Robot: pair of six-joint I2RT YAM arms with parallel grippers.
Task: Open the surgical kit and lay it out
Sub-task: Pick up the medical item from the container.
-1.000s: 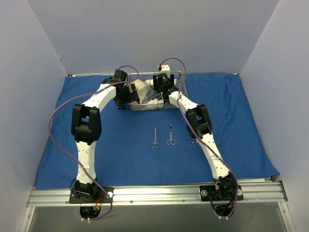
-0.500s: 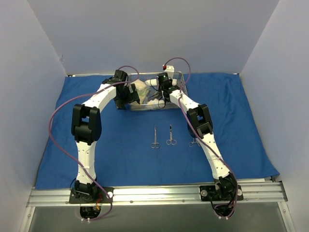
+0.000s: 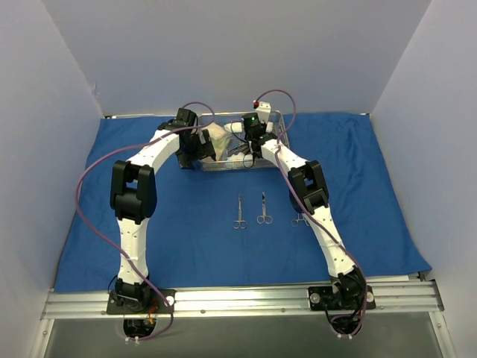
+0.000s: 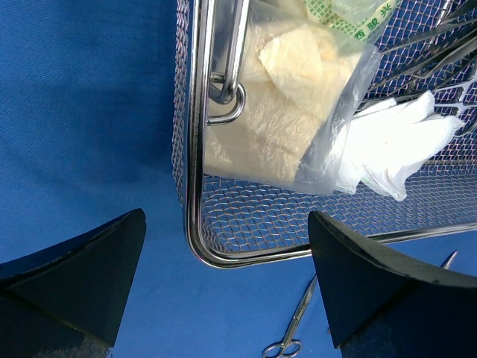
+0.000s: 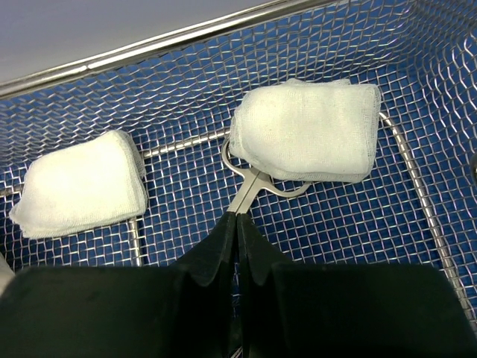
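Observation:
The steel wire-mesh tray stands at the back of the blue cloth. My right gripper reaches into the tray and is shut on the shanks of a steel ring-handled instrument. Its rings lie partly under a white gauze pad. A second gauze pad lies to the left. My left gripper hangs open above the tray's near corner, holding nothing. A clear packet and a white bundle lie in the tray.
Three small steel instruments lie side by side on the cloth in front of the tray: scissors, a second pair, and one partly under my right arm. Grey walls enclose the table on three sides.
My right gripper has closed from open onto the steel instrument in the tray. The left arm has not moved.

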